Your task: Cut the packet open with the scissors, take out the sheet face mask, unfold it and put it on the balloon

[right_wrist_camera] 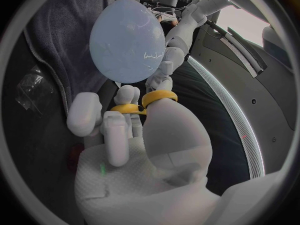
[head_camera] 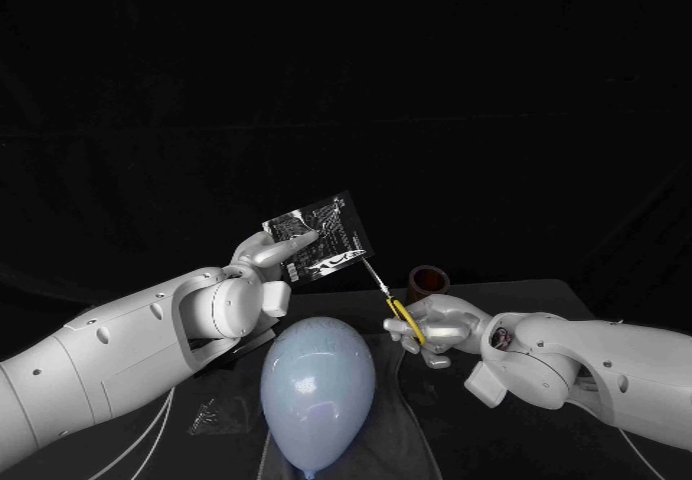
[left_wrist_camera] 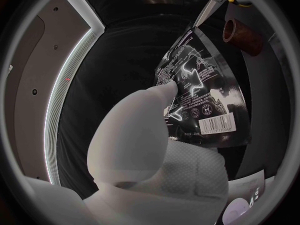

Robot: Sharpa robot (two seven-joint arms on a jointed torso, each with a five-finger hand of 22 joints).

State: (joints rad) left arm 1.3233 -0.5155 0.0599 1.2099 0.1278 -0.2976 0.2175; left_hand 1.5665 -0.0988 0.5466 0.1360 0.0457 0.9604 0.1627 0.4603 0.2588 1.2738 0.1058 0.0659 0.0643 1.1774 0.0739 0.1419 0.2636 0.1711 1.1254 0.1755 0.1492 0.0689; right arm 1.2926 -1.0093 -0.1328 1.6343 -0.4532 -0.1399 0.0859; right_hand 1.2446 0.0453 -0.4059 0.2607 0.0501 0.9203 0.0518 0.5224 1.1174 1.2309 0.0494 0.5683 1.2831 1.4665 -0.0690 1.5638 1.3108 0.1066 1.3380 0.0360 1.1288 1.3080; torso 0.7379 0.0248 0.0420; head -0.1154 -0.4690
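Note:
My left hand [head_camera: 274, 250] holds a black printed packet [head_camera: 320, 233] upright above the table, pinched at its left edge; the packet [left_wrist_camera: 200, 95] faces the left wrist camera, with my fingers [left_wrist_camera: 156, 100] on it. My right hand [head_camera: 433, 325] grips yellow-handled scissors [head_camera: 404, 318] with the blades pointing up. The blade tip [left_wrist_camera: 206, 12] reaches the packet's lower right corner. Yellow scissor handles [right_wrist_camera: 147, 102] ring the right hand's fingers [right_wrist_camera: 119, 130]. A pale blue balloon [head_camera: 317, 385] lies on the table below both hands, and the balloon [right_wrist_camera: 128, 40] is large in the right wrist view.
A brown cylinder [head_camera: 428, 280] stands just behind my right hand, and the cylinder [left_wrist_camera: 240, 35] is close to the packet. A grey cloth [right_wrist_camera: 62, 45] lies under the balloon. Crumpled clear plastic [head_camera: 202, 415] sits at the front left of the table.

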